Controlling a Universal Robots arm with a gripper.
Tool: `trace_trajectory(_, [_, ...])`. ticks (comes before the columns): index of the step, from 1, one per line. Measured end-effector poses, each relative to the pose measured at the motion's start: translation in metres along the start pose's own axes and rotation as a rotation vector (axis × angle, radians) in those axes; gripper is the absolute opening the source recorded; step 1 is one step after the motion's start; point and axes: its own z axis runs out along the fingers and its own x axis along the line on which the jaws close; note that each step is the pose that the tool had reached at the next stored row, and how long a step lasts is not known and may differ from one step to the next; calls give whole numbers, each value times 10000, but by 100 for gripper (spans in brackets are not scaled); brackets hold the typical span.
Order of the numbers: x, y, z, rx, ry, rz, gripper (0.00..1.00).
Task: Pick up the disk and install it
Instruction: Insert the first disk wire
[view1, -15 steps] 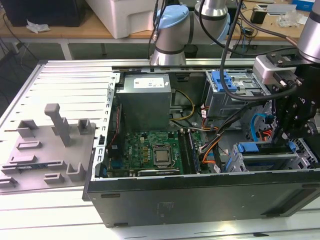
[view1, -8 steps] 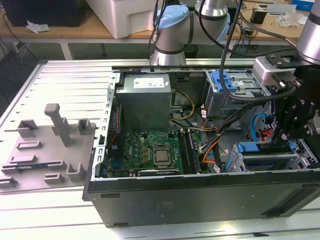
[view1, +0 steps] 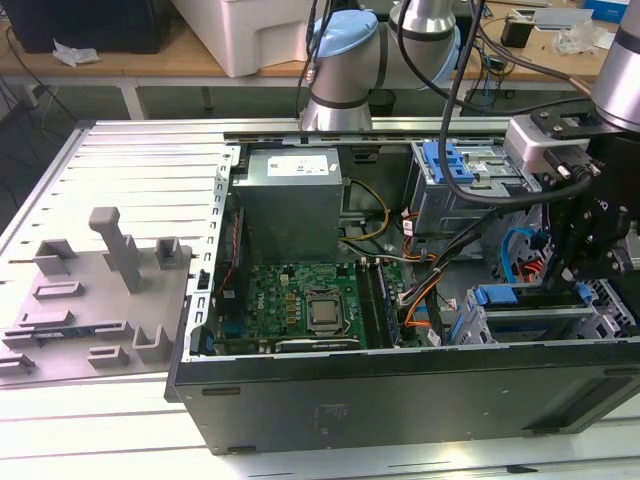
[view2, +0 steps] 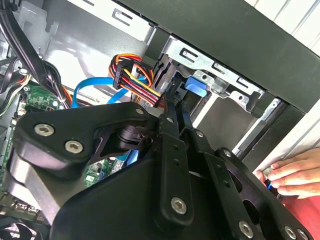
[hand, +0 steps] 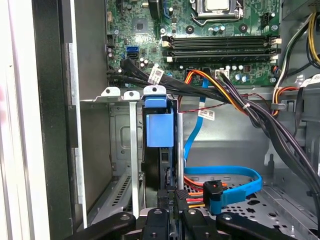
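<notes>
While clamped, apparently, by the hand (hand: 170, 199) and standing on edge in the cage (hand: 120, 131), the disk (hand: 159, 131) risks jamming or snagging the cables (hand: 225, 95) if tilted.

Black, seemingly screw-studded pincer (view2: 172, 112).

We see the power supply (view1: 292, 200) at twelve o'clock of the motherboard (view1: 300, 308) inside the case (view1: 400, 400); the drive cage (view1: 540, 320) at three o'clock.
</notes>
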Motion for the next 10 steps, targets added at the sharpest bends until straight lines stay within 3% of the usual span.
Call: trace_trajectory(10, [2, 1, 13, -1, 1, 0, 17])
